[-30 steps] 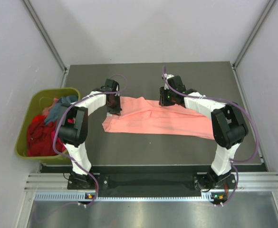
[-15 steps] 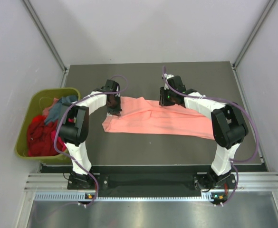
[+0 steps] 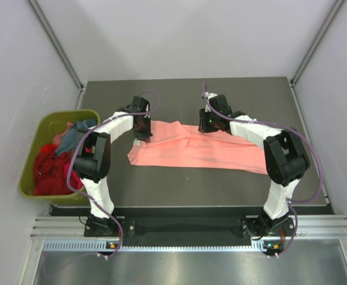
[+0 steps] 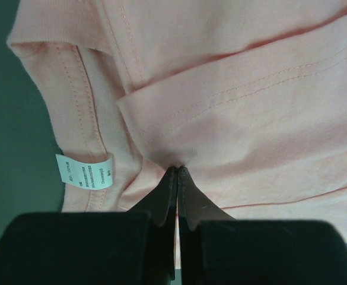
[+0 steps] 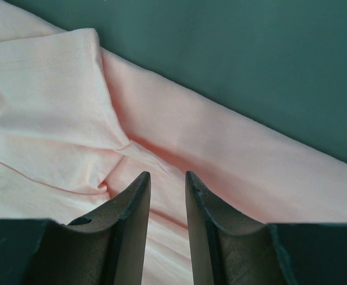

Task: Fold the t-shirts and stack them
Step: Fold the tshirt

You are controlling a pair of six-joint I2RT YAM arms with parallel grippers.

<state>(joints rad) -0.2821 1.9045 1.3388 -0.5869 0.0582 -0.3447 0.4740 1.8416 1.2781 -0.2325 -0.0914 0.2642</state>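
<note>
The large salmon-pink t-shirt (image 3: pixel 197 148) lies spread across the middle of the dark table. My left gripper (image 3: pixel 142 132) is at the shirt's far left corner and is shut on a pinch of its cloth. In the left wrist view the closed tips (image 4: pixel 177 169) bite a fold of the shirt (image 4: pixel 250 107) next to its white label (image 4: pixel 84 171). My right gripper (image 3: pixel 206 126) is at the shirt's far edge near the middle. In the right wrist view it (image 5: pixel 167 175) is open a little over the pink cloth (image 5: pixel 43 89), holding nothing.
An olive-green bin (image 3: pixel 43 126) stands off the table's left edge, holding a red shirt (image 3: pixel 45 172) and a teal-blue one (image 3: pixel 72 138). Bare dark table (image 5: pixel 250 59) lies beyond the shirt's far edge. Grey walls close in on both sides.
My left gripper has moved slightly toward the far side with the shirt's corner in it. The right arm has not moved.
</note>
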